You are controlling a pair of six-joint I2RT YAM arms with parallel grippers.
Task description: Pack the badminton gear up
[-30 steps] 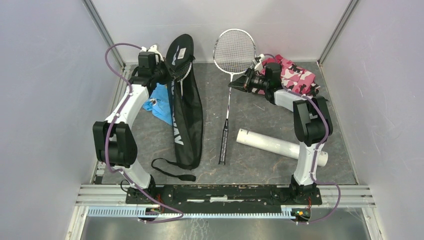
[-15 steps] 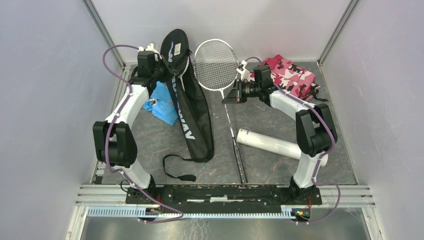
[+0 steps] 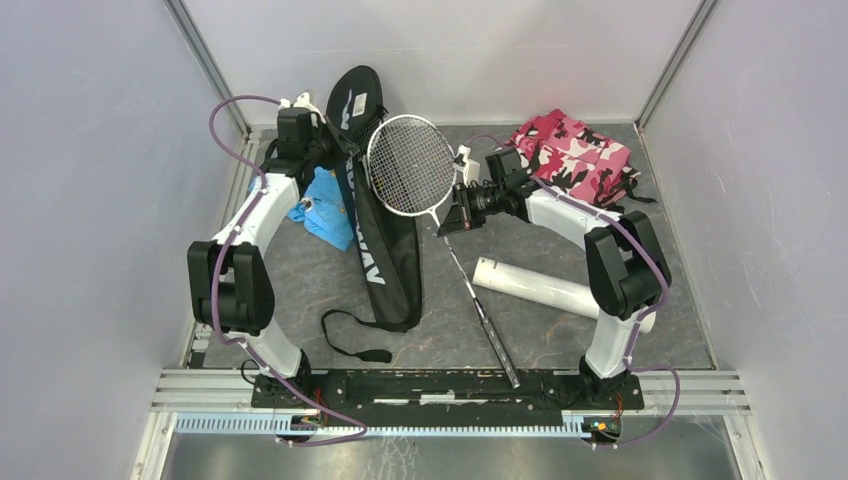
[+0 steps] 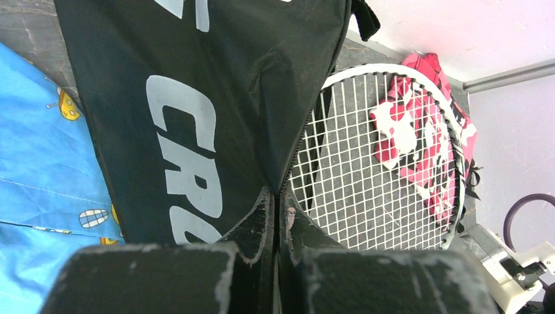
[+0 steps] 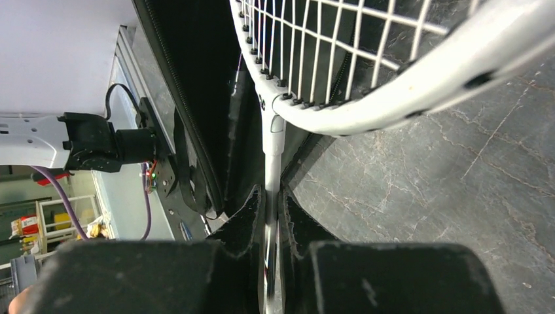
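1. The left end effector (image 4: 275, 208) is closed tight, pinching the zipped edge of the black racket bag (image 3: 375, 250) near its upper end. The left wrist view shows the fabric parting into a dark gap just beyond the fingertips.
2. The right end effector (image 5: 271, 196) is clamped on the thin shaft of the racket (image 3: 410, 163), just below where the shaft meets the head.
3. From above, the racket head overlaps the bag's upper right edge. Its rim sits right beside the parted zip line in the left wrist view.
4. The racket's shaft runs diagonally toward the near right. The black handle ends close to the rail at the near edge of the worktop (image 3: 440, 300).
5. The bag lies lengthwise left of centre. Its rounded top rises against the back wall and its strap loops out at the near end.
6. The white tube (image 3: 545, 288) lies slanted on the right, just beside the shaft but apart from it. Its near end pokes out past the right arm.
7. The blue printed cloth (image 3: 322, 205) fills the gap between the left arm and the bag, touching the bag's left edge.
8. The pink camouflage cloth (image 3: 575, 155) is bunched in the far right corner, behind the right arm.
9. Bare worktop shows between the bag and the tube, crossed only by the shaft, and in a strip to the right of the tube.
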